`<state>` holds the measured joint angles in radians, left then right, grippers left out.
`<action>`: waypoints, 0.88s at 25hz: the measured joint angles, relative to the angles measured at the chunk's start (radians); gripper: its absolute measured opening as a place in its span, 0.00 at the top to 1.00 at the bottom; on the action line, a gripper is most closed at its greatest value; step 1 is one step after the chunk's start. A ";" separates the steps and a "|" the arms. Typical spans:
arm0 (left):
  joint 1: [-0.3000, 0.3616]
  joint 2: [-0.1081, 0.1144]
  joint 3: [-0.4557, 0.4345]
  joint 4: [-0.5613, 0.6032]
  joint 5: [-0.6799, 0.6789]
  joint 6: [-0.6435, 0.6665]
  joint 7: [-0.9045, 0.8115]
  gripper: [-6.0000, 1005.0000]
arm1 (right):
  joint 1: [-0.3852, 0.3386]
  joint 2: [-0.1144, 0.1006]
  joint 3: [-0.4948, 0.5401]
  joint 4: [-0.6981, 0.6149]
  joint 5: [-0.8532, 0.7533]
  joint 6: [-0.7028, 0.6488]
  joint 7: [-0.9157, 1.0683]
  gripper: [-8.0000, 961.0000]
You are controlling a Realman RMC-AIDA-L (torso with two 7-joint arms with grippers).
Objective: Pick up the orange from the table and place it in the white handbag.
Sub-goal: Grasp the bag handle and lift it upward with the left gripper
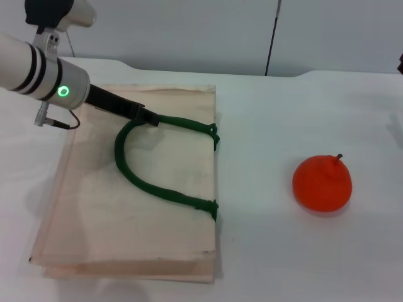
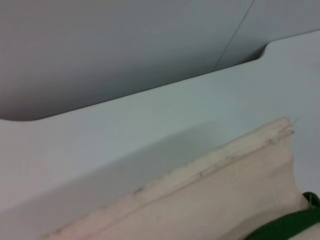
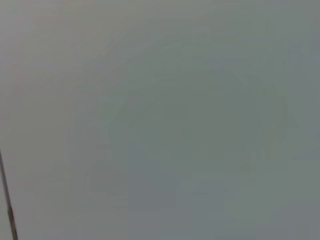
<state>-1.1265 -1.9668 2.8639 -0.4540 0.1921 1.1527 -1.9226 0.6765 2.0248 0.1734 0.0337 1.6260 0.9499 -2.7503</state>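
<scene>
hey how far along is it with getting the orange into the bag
Nothing is done yet: the orange sits untouched on the table, apart from the white handbag. In hand: the left gripper is at the bag's green handle. Left: opening the bag, picking and placing the orange.

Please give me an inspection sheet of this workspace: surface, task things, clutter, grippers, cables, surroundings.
Surface: white table, bare around the things.
Orange: sits on the table on the robot's right side, stem up, apart from the bag, untouched.
Bag: lies flat on the left side; green handle loops over its top face.
Clutter: nothing seen.
Left gripper: over the bag's far part, its dark tip at the handle's loop; whether it grips cannot be told.
Right gripper: not in view.
Cables: thin black wire at the left wrist.
Surroundings: plain grey wall.
</scene>
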 joint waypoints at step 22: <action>-0.112 0.045 0.000 -0.019 -0.014 0.119 0.016 0.87 | -0.012 -0.001 0.007 -0.011 0.000 0.000 0.000 0.07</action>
<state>-1.2388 -1.9222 2.8639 -0.4731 0.1783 1.2715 -1.9062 0.6641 2.0234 0.1803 0.0231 1.6259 0.9495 -2.7504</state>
